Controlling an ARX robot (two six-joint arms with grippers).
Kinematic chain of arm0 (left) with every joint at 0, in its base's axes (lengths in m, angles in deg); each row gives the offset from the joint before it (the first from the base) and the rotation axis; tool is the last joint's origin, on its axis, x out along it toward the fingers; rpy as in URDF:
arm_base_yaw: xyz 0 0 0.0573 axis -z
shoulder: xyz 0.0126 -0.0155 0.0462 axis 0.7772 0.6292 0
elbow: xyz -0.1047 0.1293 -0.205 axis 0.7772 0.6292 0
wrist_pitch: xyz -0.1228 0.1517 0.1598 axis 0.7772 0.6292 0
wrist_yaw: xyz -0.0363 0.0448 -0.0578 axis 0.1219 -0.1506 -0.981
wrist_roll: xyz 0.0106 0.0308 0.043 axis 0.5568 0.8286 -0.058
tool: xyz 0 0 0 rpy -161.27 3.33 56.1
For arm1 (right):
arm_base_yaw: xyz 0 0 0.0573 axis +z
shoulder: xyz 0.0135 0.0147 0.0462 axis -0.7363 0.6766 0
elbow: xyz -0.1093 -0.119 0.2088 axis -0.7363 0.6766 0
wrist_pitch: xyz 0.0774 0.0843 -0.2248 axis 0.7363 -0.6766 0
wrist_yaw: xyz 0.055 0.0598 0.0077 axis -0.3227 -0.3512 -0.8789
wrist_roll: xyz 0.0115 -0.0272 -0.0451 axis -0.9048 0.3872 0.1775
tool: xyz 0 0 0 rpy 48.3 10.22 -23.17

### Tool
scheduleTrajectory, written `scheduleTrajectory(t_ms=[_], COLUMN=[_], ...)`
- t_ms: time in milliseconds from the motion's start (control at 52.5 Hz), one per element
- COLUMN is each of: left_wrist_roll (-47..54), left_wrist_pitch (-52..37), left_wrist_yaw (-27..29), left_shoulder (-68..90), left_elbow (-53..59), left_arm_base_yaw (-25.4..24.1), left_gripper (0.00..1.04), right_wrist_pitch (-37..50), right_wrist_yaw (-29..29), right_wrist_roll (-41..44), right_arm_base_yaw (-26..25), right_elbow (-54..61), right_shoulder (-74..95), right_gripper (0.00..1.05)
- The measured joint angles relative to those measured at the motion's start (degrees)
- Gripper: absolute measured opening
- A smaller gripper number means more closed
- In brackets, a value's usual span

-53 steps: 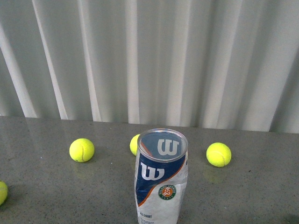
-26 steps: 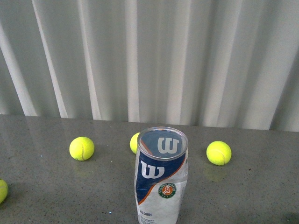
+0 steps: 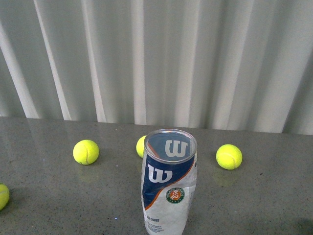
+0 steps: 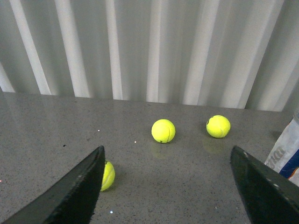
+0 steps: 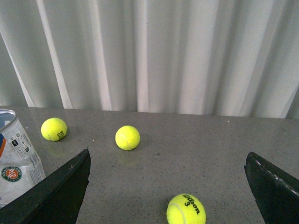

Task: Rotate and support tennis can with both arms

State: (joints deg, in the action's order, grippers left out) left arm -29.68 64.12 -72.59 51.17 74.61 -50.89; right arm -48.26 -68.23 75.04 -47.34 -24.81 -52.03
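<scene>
**Tennis can stands upright at the near edge of our view, both hands wide apart**

Seen from our body camera, the tennis can point(image 3: 167, 183) stands on the grey speckled worktop point(image 3: 44, 200) with its long axis close to vertical, silver-rimmed top up and tipped a little toward us, so that we look onto the clear lid and its white "W". The navy and orange label, the round emblem and the small print face us; the plastic wall is crinkled. Its foot runs off the bottom of the frame, near the middle of the worktop.

Going left to right: one yellow-green ball point(image 3: 3, 196) lies half cut by the left edge, a second ball point(image 3: 86, 152) sits well apart from the can, a third point(image 3: 141, 146) is partly hidden behind the can's rim, and a fourth point(image 3: 229, 156) lies to the right. Bare worktop spreads on either side of the can, back to the pleated white curtain point(image 3: 161, 58).

Our left hand point(image 4: 168, 186) has its two black fingers spread wide with nothing between them; the can shows only at that picture's edge, beside one finger. Our right hand point(image 5: 168, 186) is likewise spread and empty, the can just beside one finger point(image 5: 56, 193), and a ball marked "Wilson 3" point(image 5: 186, 209) lies between its fingers.
</scene>
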Motion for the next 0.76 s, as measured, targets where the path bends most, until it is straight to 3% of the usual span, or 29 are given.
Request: scheduleTrajectory(t_ms=[114,761], left_wrist_roll=[0.0,0.0], left_wrist_pitch=[0.0,0.0], left_wrist_yaw=[0.0,0.0], left_shoulder=[0.0,0.0], left_elbow=[0.0,0.0], left_arm_base_yaw=[0.0,0.0], left_gripper=[1.00,0.98], right_wrist_pitch=[0.0,0.0], right_wrist_yaw=[0.0,0.0], right_wrist_roll=[0.0,0.0], right_arm_base_yaw=[0.0,0.0], right_elbow=[0.0,0.0], right_shoulder=[0.0,0.0], right_gripper=[0.98,0.98])
